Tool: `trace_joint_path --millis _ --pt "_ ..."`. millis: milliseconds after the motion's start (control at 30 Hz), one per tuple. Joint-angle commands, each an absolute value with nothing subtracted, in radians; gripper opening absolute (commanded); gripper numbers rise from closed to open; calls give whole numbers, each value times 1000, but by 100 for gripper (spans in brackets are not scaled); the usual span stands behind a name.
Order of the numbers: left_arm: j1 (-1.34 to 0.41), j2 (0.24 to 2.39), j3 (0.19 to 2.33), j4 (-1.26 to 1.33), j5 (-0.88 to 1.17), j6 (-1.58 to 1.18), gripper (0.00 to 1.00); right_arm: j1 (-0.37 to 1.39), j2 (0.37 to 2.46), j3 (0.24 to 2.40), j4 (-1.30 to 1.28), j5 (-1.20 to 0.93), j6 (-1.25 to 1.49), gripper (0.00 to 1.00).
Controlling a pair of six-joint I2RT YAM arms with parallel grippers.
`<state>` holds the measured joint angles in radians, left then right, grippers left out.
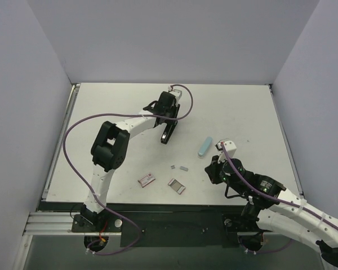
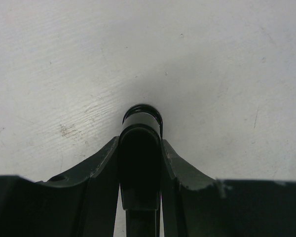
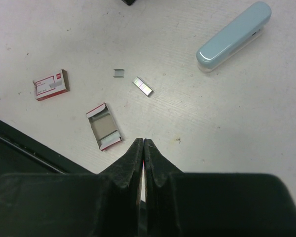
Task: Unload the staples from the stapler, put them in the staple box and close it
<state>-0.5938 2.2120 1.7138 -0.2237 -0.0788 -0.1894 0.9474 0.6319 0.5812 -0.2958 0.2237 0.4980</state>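
Stapler [image 1: 167,134], black and slim, sits clamped lengthwise between the fingers of the left gripper [image 2: 140,144] out over the middle of the table [image 1: 242,112]. The jaws stand partly apart, pressed against its two sides, and its rounded end sticks out past the fingertips. Whether that end touches the table cannot be told. The right gripper [image 3: 143,143] hovers over the near right part of the table with its jaws pressed together and nothing between them. Two short strips of staples [image 3: 142,86] lie loose on the table, just beside each other, between a pale blue part [image 3: 234,37] and two small boxes. The closed box [image 3: 51,84] lies near the table's front edge. The open box [image 3: 104,126] lies beside it, nearer the right gripper.
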Motion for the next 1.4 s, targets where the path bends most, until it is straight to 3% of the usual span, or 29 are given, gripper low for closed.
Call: trace_joint_path --millis 0,167,200,233,500,700,900,1167,1367 --pt "-583 2226 1792 -230 -104 -170 39 939 641 572 -268 242 512 0" --pt "-583 2214 1781 -232 -106 -175 70 939 667 589 -270 232 506 1" --pt "-583 2195 1773 -226 -104 -175 84 939 676 598 -270 227 505 3" --pt "-583 2188 1757 -213 -101 -178 86 939 687 603 -273 218 502 7" --pt "-595 2014 1672 -190 -95 -179 88 939 767 695 -324 199 446 30" --pt "-623 1762 1482 -178 -123 -236 88 939 868 778 -347 172 358 37" --pt "-632 1496 1249 -176 -110 -305 88 923 949 819 -359 155 278 39" --pt "-634 1172 1057 -302 -95 -344 87 940 1020 787 -335 -70 348 39" --pt "-630 973 934 -347 -78 -365 87 1087 1086 707 -261 36 483 37"
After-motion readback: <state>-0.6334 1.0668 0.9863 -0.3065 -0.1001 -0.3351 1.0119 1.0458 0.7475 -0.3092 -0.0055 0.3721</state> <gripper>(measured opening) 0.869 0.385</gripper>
